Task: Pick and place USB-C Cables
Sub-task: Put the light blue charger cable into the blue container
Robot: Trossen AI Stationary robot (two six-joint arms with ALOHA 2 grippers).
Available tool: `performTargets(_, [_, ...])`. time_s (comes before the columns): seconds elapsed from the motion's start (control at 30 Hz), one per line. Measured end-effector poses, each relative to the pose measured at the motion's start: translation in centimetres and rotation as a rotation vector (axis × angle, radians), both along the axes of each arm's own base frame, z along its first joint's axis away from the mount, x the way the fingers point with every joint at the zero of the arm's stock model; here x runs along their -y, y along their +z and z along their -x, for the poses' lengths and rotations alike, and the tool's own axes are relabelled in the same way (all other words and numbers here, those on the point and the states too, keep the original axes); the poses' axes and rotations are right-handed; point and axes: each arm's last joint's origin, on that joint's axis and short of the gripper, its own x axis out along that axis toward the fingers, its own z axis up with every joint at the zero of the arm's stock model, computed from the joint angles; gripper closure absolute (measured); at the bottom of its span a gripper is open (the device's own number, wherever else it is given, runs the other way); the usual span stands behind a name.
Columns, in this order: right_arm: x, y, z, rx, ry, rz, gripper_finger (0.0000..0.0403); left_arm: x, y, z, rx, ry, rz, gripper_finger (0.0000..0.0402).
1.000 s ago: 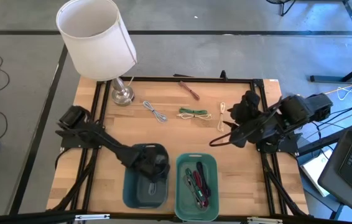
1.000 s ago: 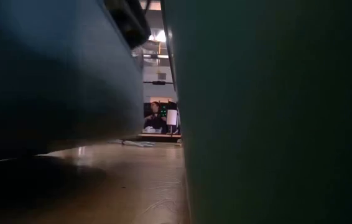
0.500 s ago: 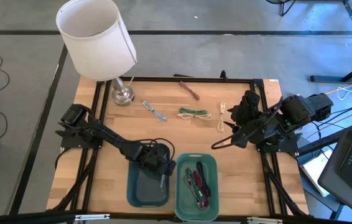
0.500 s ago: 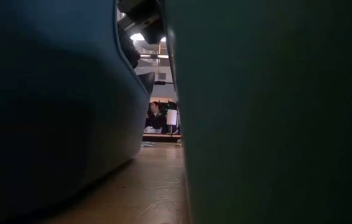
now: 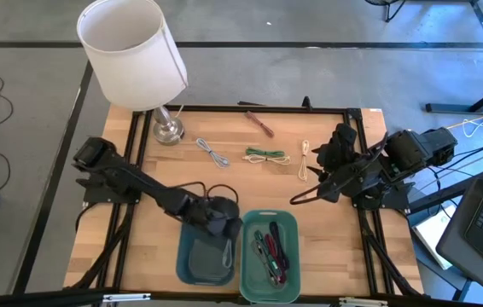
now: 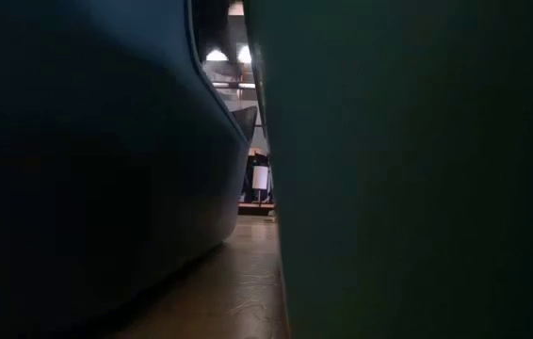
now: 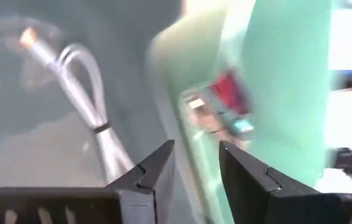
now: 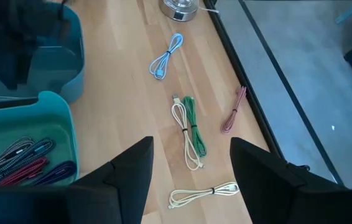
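My left gripper (image 5: 223,227) (image 7: 196,167) hangs open over the blue tray (image 5: 192,266), at the side next to the green tray (image 5: 291,223), with nothing between its fingers. A grey USB-C cable (image 5: 227,251) (image 7: 92,93) lies on the blue tray's floor. Several cables, red (image 7: 229,92) among them, lie in the green tray. On the table lie a grey cable (image 5: 213,152), a green one (image 8: 194,124) beside a white one (image 8: 184,134), a beige one (image 8: 204,194) and a brown one (image 5: 259,124). My right gripper (image 5: 308,186) (image 8: 191,168) waits open at the right. My left gripper stands close to the blue tray's wall (image 7: 163,74) on the green tray's side. Whether a finger touches that wall, I cannot tell. It holds nothing between its fingers.
A lamp with a white shade (image 5: 130,51) and metal foot (image 5: 167,128) stands at the far left corner. A black frame (image 5: 250,108) rims the table. In the low view the walls of the blue tray (image 6: 106,169) and the green tray (image 6: 417,169) block most of the sight.
My left gripper has opened and let go of the grey cable, which now lies in the blue tray. The gripper has moved toward the green tray. The blue tray has slid a little toward the table's right edge, closer to the green tray.
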Motion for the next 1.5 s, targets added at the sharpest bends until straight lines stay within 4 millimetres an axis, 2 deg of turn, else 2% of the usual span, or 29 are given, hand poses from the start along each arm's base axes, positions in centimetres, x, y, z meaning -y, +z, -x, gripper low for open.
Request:
performTargets(0.1, [0.0,0.0,0.0,0.0,-0.001,-0.001,0.0187,-0.3,3.7,0.7,0.134,0.009,-0.066,0.0293])
performTargets(0.2, [0.0,0.0,0.0,0.002,-0.003,-0.003,0.0187,-0.7,8.1,1.6,0.293,0.008,-0.171,0.0301])
performTargets(0.4, [0.0,0.0,0.0,0.013,-0.026,-0.021,0.0187,-1.6,17.2,4.9,0.567,-0.017,-0.503,0.0312])
performTargets(0.5, [0.0,0.0,0.0,0.025,-0.047,-0.039,0.0187,-2.6,19.2,6.8,0.526,-0.032,-0.682,0.0317])
performTargets(0.63, [0.1,0.0,0.0,0.052,-0.089,-0.052,0.0187,-4.5,17.9,8.0,0.269,-0.027,-0.851,0.0323])
performTargets(0.8, [0.1,0.0,0.0,0.079,-0.134,-0.084,0.0187,-7.1,15.6,7.5,0.015,-0.084,-0.886,0.0323])
performTargets(1.0, [0.1,0.0,-0.1,0.1,-0.168,-0.101,0.0187,-10.1,12.9,4.9,-0.167,0.015,-0.84,0.0321])
performTargets(1.23, [0.1,0.0,-0.1,0.125,-0.205,-0.116,0.0187,-12.5,7.6,0.7,-0.375,0.019,-0.752,0.0328])
performTargets(1.5, [0.1,0.0,-0.1,0.12,-0.196,-0.108,0.0187,-15.4,2.8,-1.8,-0.529,0.176,-0.662,0.0338])
